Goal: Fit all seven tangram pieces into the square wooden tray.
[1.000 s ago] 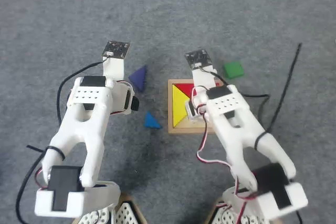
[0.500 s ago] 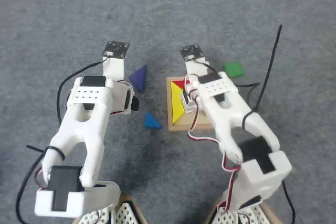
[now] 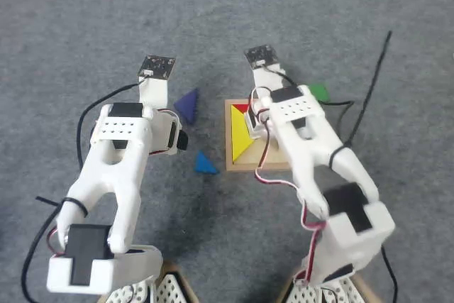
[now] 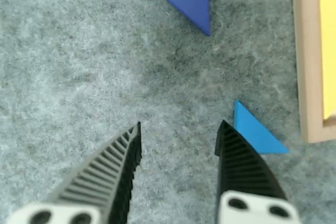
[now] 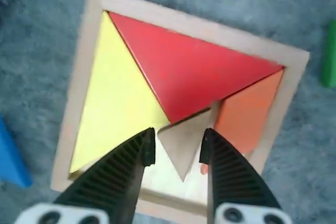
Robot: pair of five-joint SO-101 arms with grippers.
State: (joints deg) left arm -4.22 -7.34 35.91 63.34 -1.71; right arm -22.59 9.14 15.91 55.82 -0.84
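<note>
The square wooden tray [image 3: 237,164] lies between the arms. In it are a yellow triangle [image 5: 115,93], a red triangle [image 5: 189,72] and an orange piece [image 5: 244,116], with a small wood-coloured triangle beside them. My right gripper [image 5: 178,135] hovers open just over that wood-coloured triangle, with nothing between its fingers. A dark blue triangle [image 3: 187,104] and a small blue triangle [image 3: 206,163] lie on the carpet left of the tray. My left gripper [image 4: 178,132] is open above bare carpet, one fingertip close to the small blue triangle [image 4: 257,135]. A green piece [image 3: 319,92] sits right of the tray, partly behind the right arm.
Grey carpet covers the whole table. Black cables trail from both arms, one rising at the right [image 3: 369,83]. The tray's wooden rim [image 4: 304,51] lies just beyond the small blue triangle from the left gripper.
The right arm has swung farther out over the tray and now covers more of it and part of the green piece. The left arm has not moved.
</note>
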